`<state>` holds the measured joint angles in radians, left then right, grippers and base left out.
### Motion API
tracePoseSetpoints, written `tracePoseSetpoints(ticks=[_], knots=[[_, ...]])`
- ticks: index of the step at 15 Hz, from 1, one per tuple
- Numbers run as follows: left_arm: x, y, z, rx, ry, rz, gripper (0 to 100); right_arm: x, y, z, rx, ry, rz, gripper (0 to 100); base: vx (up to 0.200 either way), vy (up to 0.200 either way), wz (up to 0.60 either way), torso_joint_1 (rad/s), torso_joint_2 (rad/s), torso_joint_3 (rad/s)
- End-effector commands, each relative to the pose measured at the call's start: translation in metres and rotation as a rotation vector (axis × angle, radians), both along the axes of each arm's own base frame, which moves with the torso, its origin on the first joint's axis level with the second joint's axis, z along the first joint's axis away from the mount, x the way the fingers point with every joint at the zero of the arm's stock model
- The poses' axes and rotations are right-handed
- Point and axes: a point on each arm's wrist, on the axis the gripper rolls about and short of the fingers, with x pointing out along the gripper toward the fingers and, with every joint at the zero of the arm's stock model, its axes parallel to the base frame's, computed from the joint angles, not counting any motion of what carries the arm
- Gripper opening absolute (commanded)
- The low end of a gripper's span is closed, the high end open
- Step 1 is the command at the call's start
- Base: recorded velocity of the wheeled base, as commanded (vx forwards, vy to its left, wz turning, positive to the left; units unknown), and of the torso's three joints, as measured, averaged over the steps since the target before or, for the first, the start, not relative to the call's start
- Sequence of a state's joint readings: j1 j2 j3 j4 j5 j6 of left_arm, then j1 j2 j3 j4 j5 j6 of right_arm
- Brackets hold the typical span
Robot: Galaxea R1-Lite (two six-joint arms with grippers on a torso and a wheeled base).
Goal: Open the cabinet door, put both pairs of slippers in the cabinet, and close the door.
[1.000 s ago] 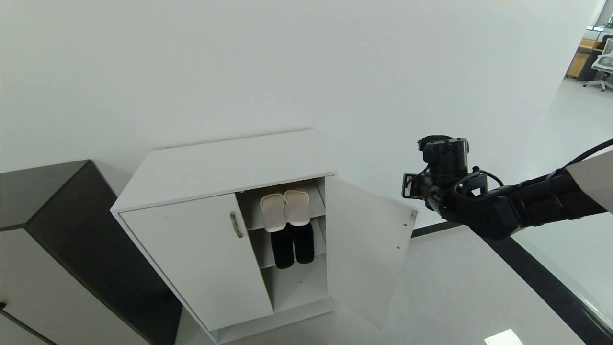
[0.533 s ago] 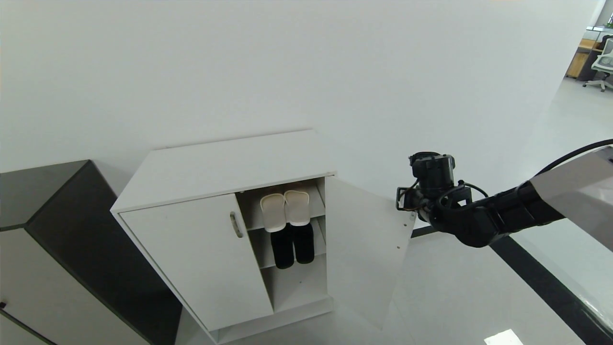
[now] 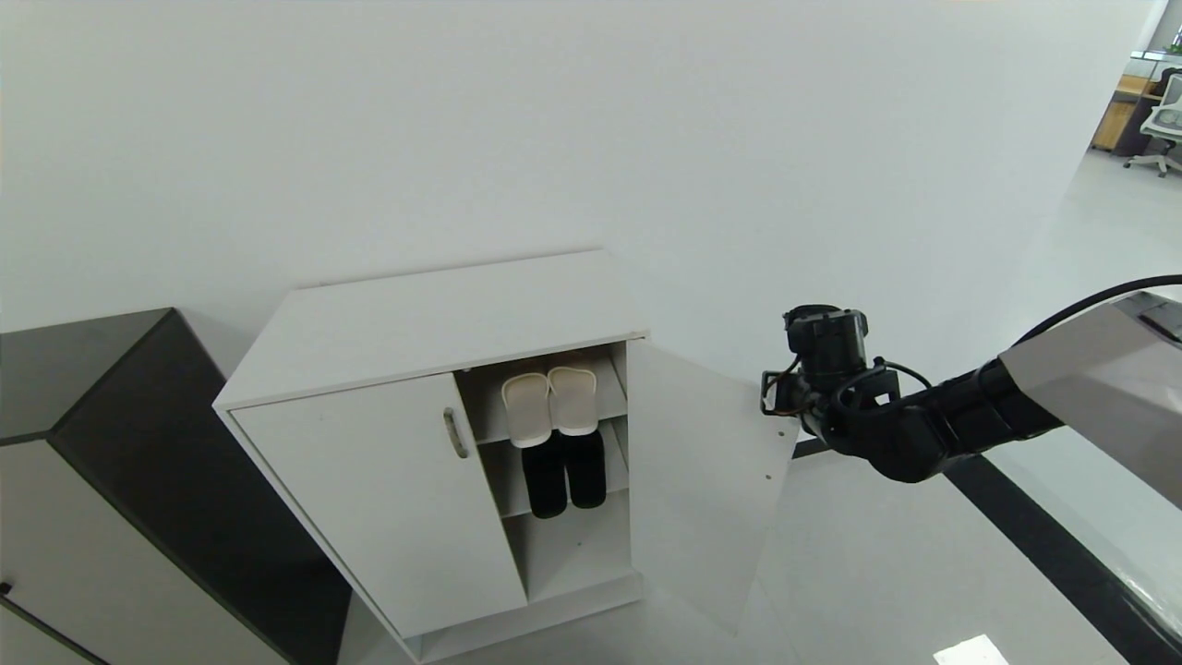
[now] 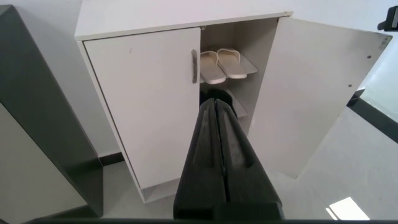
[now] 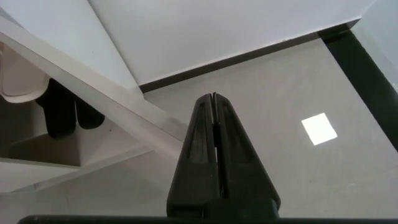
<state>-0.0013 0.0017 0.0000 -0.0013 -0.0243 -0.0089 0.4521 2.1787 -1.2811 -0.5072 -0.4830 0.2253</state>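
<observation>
Lower and nearer now, the right gripper (image 5: pixel 214 98) sits just behind the free edge of the open cabinet door (image 3: pixel 702 480), jaws closed, likely to push it shut. Beyond the door from those jaws, white slippers (image 3: pixel 549 402) and black slippers (image 3: pixel 563 471) lie shelved. The left gripper (image 4: pixel 215 102) has its jaws closed too.

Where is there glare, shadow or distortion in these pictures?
Head view: a bright light patch on the floor; the cabinet leans, wide-lens distortion. Right wrist view: black slippers sit dark in shelf shadow. Left wrist view: cabinet front evenly lit.
</observation>
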Motion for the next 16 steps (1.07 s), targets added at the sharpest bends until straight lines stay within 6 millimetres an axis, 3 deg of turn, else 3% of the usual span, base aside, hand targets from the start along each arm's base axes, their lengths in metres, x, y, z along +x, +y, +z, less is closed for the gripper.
tracePoseSetpoints(ticks=[1, 6, 9, 13, 16], knots=[[0.000, 0.000, 0.000, 0.000, 0.000, -0.001, 0, 0.000, 0.001, -0.002, -0.003, 0.004, 0.000, 0, 0.000, 0.000, 0.00, 0.000, 0.00, 0.000], [0.000, 0.000, 0.000, 0.000, 0.000, -0.001, 0, -0.007, 0.008, -0.004, -0.009, 0.016, 0.020, 0, 0.000, 0.000, 0.00, 0.000, 0.00, 0.000], [0.000, 0.000, 0.000, 0.000, 0.000, -0.001, 0, -0.023, 0.021, -0.002, -0.012, 0.021, 0.061, 0, 0.000, 0.000, 0.00, 0.000, 0.00, 0.000], [0.000, 0.000, 0.000, 0.000, 0.000, -0.001, 0, -0.058, 0.046, 0.008, -0.010, 0.022, 0.157, 0, 0.000, 0.000, 0.00, 0.000, 0.00, 0.000], [0.000, 0.000, 0.000, 0.000, 0.000, -0.001, 0, -0.094, 0.062, 0.026, 0.012, -0.024, 0.245, 0, 0.000, 0.000, 0.00, 0.000, 0.00, 0.000]])
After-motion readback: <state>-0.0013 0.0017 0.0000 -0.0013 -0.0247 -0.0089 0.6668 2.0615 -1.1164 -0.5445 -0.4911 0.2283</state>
